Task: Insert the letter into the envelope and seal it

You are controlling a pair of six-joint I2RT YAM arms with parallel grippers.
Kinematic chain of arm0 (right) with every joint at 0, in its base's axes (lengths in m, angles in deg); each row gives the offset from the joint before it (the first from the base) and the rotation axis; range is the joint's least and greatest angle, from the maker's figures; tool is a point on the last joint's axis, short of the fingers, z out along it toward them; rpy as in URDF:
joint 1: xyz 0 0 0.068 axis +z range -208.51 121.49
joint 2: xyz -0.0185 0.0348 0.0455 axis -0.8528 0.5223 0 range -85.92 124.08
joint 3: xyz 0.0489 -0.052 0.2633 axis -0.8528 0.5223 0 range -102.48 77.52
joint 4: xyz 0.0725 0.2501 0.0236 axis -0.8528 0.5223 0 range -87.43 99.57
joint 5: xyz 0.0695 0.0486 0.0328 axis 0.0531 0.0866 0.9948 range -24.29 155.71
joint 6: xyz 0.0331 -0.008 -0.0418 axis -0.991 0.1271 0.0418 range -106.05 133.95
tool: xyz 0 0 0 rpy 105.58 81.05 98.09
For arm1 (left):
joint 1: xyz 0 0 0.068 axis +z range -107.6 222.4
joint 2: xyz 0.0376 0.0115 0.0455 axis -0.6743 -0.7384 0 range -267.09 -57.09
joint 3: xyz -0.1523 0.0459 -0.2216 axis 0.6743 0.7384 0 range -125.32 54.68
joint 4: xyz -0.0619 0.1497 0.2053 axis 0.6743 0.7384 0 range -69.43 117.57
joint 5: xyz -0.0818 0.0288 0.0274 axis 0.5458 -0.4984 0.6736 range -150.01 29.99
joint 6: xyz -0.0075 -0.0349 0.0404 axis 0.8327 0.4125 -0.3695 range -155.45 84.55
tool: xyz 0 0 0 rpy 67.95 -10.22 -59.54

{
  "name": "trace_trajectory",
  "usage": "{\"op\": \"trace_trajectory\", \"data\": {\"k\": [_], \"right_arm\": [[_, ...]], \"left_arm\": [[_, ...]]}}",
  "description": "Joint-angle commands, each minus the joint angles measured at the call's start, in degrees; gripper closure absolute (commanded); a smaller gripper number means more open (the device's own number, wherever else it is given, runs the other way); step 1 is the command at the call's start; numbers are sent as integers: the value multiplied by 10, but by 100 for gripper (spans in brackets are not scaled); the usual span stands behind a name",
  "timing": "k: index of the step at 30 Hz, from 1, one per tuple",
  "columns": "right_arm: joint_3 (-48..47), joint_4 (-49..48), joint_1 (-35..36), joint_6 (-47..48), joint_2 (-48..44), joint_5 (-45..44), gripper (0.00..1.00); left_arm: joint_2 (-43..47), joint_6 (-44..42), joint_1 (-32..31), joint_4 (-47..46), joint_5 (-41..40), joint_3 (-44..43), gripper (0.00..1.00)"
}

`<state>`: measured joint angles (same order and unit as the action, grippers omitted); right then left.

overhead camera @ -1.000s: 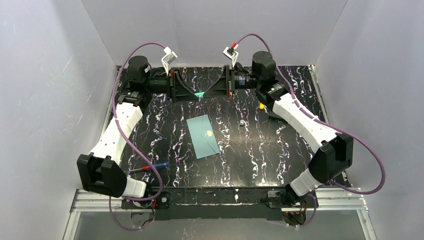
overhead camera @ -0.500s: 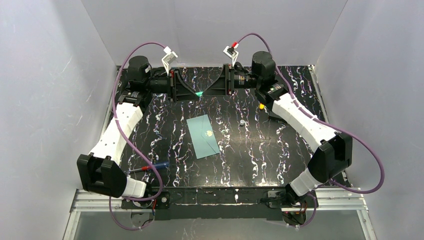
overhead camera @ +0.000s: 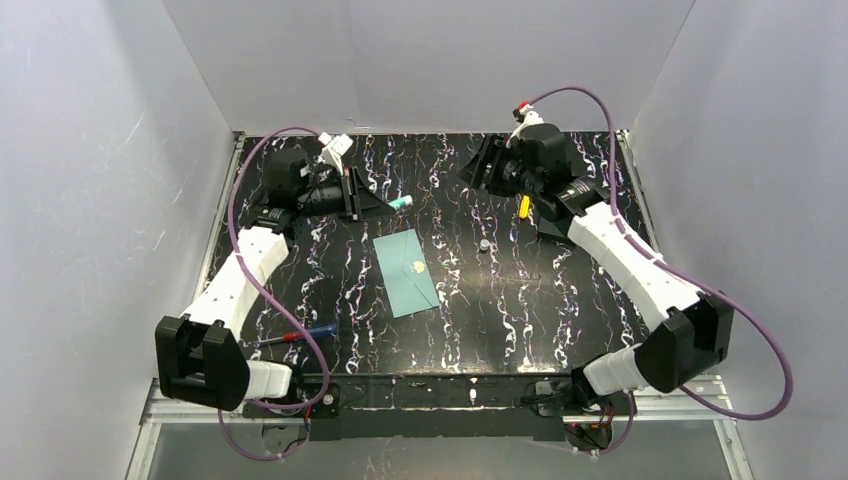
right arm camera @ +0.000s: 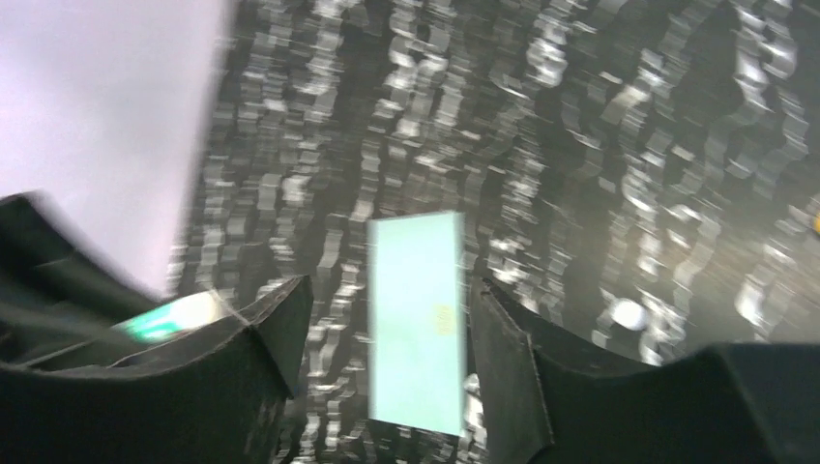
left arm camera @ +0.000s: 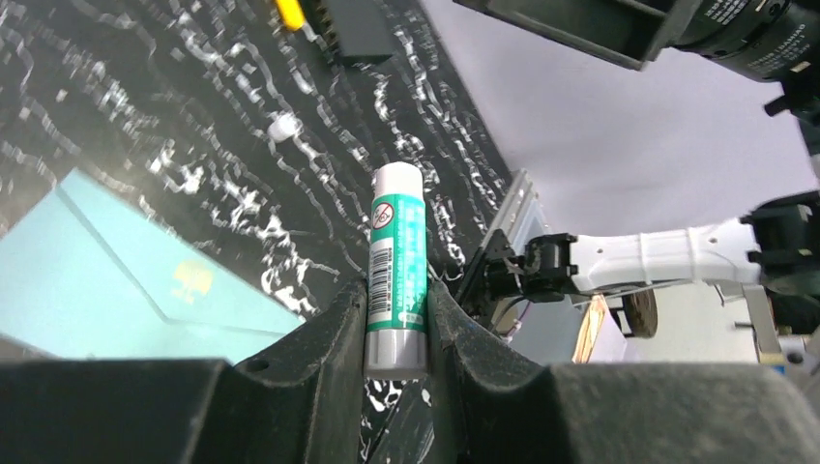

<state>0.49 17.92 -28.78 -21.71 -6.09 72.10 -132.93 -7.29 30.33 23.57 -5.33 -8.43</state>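
A pale teal envelope [overhead camera: 406, 272], gold seal [overhead camera: 415, 266] facing up, lies flat on the black marbled table [overhead camera: 560, 300], nearer the arm bases than either gripper. Beyond it, the left gripper [left arm camera: 396, 290] clamps a green-and-white glue stick [left arm camera: 397, 242]. Well apart to its right, the right gripper [right arm camera: 387, 288] hangs with fingers spread wide.

The envelope [overhead camera: 405, 273] lies flat near the centre of the black marbled surface [overhead camera: 520, 300], with its gold seal [overhead camera: 416, 266] facing up. Beyond it, toward the far left, the left gripper [overhead camera: 384, 202] clamps a green and white stick [overhead camera: 401, 202] that points right. The right gripper [overhead camera: 470, 170] is near the far edge, well apart from the envelope. A small grey round object [overhead camera: 484, 244] rests near the envelope's right side.
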Motion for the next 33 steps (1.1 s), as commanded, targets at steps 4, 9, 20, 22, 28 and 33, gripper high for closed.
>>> {"op": "trace_trajectory", "data": {"k": [4, 9, 20, 22, 28, 33], "right_arm": [[-1, 193, 1, 89, 113, -167, 33], [-4, 211, 2, 110, 179, -149, 32], [-21, 174, 3, 139, 271, -145, 51], [-22, 169, 4, 145, 280, -141, 57], [-9, 137, 4, 165, 276, -131, 73], [-9, 126, 5, 177, 280, -131, 76]], "left_arm": [[59, -4, 3, 31, -54, 50, 100], [61, -9, 3, 29, -31, 61, 100], [53, -8, 3, 30, -25, 61, 100], [53, -9, 3, 30, -25, 62, 100], [47, -12, 3, 31, -25, 60, 100], [42, -11, 3, 31, -23, 57, 100]]}}
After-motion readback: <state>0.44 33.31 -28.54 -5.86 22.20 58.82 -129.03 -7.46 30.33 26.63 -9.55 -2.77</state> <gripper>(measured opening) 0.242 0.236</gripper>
